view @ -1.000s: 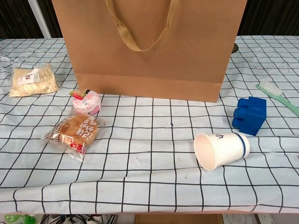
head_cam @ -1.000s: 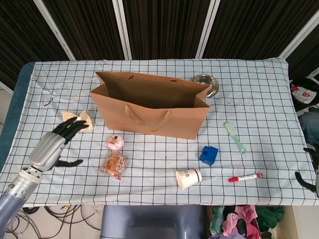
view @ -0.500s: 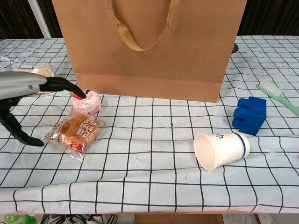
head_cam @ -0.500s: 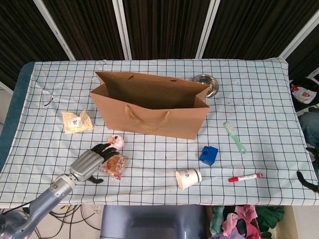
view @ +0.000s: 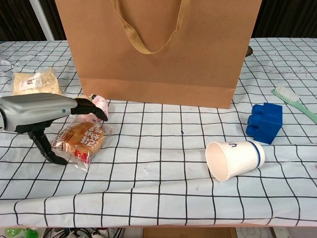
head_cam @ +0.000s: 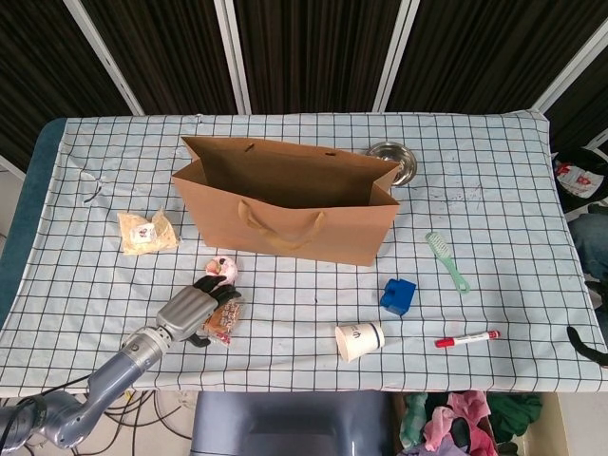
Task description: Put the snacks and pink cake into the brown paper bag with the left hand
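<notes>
My left hand hovers low over the orange snack packet. Its dark fingers stretch across the packet's far edge and reach the pink cake, partly hiding it. The thumb points down to the cloth left of the packet, apart from the fingers, and nothing is gripped. In the head view the left hand covers part of the orange packet, with the pink cake just beyond. A pale snack packet lies further left. The brown paper bag stands upright with its top open. Only a dark fingertip of my right hand shows at the right edge.
A blue block, a tipped paper cup and a red marker lie right of the hand. A green brush lies further right, and a metal bowl sits behind the bag. The table's front edge is close.
My left hand swung from beside the pale packet rightward and nearer, coming over the orange packet; its fingers now reach the pink cake. The objects have not moved.
</notes>
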You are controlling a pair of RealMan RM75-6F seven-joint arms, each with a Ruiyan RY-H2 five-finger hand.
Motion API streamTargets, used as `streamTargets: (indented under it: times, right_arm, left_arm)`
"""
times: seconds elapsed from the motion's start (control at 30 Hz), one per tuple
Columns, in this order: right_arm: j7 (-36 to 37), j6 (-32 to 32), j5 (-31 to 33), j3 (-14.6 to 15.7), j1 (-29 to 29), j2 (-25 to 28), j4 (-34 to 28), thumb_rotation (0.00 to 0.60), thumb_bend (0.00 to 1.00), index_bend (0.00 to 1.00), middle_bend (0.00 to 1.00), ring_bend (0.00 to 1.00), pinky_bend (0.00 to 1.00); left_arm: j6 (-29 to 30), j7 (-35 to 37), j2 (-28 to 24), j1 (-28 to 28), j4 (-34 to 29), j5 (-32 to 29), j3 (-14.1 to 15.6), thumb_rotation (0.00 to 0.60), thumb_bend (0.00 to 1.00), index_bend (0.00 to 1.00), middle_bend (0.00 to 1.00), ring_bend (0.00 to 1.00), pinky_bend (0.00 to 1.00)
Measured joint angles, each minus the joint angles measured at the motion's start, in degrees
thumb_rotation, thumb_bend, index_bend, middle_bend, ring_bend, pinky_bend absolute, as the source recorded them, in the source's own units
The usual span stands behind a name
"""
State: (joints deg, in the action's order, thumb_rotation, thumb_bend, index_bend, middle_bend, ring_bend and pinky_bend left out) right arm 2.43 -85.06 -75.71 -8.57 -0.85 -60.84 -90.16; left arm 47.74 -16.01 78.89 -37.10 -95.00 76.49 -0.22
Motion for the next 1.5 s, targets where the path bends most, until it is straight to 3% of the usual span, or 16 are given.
streamTargets:
  times: [0.3, 0.6, 0.8, 1.2, 1.5]
  right_arm:
    - [0.0, 0.2, 0.1, 0.0, 0.0, 0.0, 0.1, 0.600, 0.21, 0.21, 0.11, 0.25, 0.33]
    - [0.3, 0.0, 0.1, -0.1, 0.1, 0.1, 0.0, 0.600, 0.21, 0.21, 0.11, 0.25, 0.33]
    - [0.4, 0.0, 0.0, -0.1, 0.1, 0.2, 0.0, 0.600, 0.21, 0.21, 0.11, 0.25, 0.33]
    - [0.1, -0.1, 0.0, -0.1, 0.1, 0.1, -0.1, 0.600, 0.21, 0.21, 0.11, 0.25, 0.33]
    - [-0.3, -0.1, 0.0, 0.0, 0.1, 0.0, -0.2, 0.600, 0.21, 0.21, 0.11, 0.25, 0.33]
  left_arm:
    - [-0.6, -0.2, 0.9, -0.9, 0.8, -0.6, 0.1, 0.600, 0.12, 0.19, 0.25, 0.14, 0.16]
    - [-0.2, -2.4, 1.0, -1.1, 1.1, -1.3, 0.7, 0.600, 0.29, 0.28, 0.35, 0.25, 0.26]
    - [1.9, -1.8, 0.1, -0.7, -0.2, -0.5, 0.3, 0.600, 0.31, 0.29, 0.36, 0.26, 0.27]
    - [13.8, 4.0, -10.2, 3.3, -10.3, 9.2, 0.0, 0.600, 0.31, 0.29, 0.36, 0.26, 0.27]
    - [30.7, 8.9, -20.2, 8.3, -17.8, 19.5, -2.0, 0.600, 0.31, 0.30, 0.36, 0.26, 0.27]
